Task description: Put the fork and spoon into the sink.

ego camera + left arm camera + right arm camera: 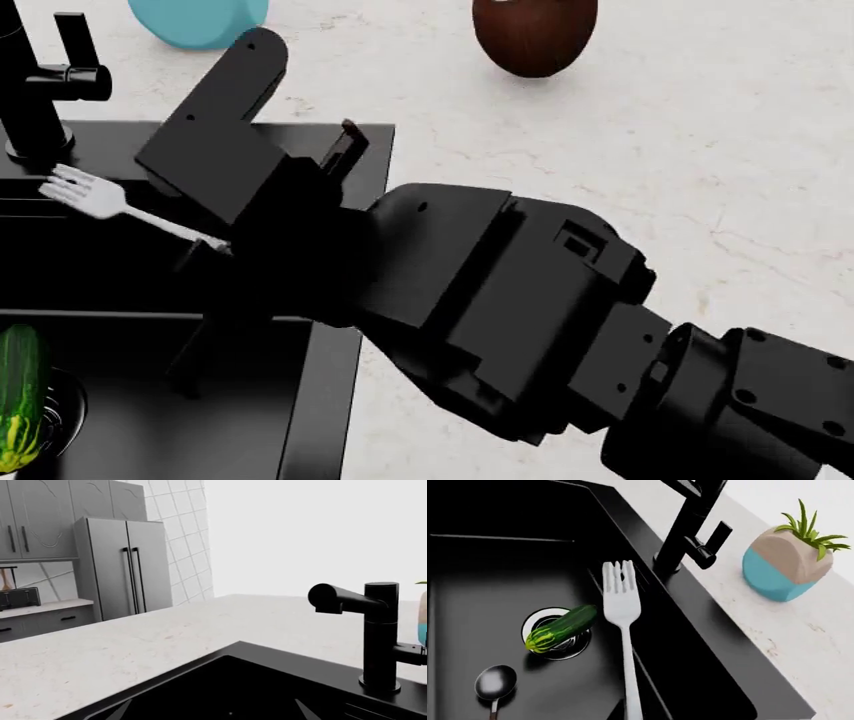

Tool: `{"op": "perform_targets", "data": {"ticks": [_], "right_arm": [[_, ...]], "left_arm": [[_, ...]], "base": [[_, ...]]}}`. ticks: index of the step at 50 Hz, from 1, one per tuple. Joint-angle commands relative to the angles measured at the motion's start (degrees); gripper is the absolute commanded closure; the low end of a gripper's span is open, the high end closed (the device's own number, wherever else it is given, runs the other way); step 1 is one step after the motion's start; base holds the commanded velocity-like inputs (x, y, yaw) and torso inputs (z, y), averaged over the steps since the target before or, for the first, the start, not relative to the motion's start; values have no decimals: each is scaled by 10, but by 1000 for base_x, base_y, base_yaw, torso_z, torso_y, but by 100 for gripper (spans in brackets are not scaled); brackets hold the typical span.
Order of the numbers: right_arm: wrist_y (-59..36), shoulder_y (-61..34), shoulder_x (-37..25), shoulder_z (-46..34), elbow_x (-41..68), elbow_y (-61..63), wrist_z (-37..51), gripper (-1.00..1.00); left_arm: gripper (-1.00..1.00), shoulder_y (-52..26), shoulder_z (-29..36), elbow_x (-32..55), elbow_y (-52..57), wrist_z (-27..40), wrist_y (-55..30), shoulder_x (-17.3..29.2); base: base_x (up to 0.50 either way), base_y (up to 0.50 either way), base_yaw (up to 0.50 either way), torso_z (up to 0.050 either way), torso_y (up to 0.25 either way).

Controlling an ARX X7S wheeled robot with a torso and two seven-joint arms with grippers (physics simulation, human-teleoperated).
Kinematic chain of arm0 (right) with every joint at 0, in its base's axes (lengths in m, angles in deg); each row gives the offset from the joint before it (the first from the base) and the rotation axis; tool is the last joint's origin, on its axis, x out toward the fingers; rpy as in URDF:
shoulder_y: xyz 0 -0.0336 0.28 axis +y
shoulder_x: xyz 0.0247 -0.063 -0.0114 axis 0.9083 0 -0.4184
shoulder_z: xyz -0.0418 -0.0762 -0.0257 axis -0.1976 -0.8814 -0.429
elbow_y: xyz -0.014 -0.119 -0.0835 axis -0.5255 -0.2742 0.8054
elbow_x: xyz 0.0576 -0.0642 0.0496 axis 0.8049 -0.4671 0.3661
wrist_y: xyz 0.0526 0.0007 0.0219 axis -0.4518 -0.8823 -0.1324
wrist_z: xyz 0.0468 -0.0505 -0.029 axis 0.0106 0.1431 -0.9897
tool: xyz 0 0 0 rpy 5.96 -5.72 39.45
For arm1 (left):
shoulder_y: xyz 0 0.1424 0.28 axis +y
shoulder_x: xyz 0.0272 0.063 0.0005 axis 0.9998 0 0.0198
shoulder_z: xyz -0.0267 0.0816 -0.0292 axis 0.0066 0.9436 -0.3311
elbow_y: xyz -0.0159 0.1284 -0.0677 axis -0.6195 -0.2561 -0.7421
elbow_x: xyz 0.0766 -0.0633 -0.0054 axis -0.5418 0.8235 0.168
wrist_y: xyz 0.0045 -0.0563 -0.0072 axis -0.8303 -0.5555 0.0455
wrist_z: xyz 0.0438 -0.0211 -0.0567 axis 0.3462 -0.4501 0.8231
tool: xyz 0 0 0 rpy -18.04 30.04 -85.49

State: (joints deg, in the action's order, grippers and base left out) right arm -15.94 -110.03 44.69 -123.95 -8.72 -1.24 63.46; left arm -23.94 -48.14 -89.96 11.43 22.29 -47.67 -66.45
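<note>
Worktop (641, 150): pale speckled stone, carries black sink (487, 520) with faucet (690, 525) on rim.
Right arm reaches over sink; right gripper (214, 245) fingers clamped on fork handle end.
Blue-and-beige planter (784, 562) on worktop near faucet; brown round object (534, 35) farther along.
Cucumber (560, 628) lies across drain.
Fork (622, 610) held above basin, tines toward faucet.
Spoon (495, 682) on basin floor near drain.
Left gripper out of sight.

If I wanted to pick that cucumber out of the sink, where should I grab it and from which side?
Probably grip the cucumber around its middle, coming straight down from above: it lies flat across the drain in the sink, with the spoon and fork apart from it.
</note>
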Motion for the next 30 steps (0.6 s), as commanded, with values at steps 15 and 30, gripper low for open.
{"op": "perform_targets", "data": {"ticks": [15,30], "right_arm": [[46,65,131,-65,-36,-79,-75,100],[43,64,152,-72,-39,-120,-70,-100]], "left_arm": [[-100,2,3,-4,6,-4,-5,0],[-100,7,-11,7,-1,0,8,-3]], "base": [[0,0,0,0,0],[0,0,0,0,0]]}}
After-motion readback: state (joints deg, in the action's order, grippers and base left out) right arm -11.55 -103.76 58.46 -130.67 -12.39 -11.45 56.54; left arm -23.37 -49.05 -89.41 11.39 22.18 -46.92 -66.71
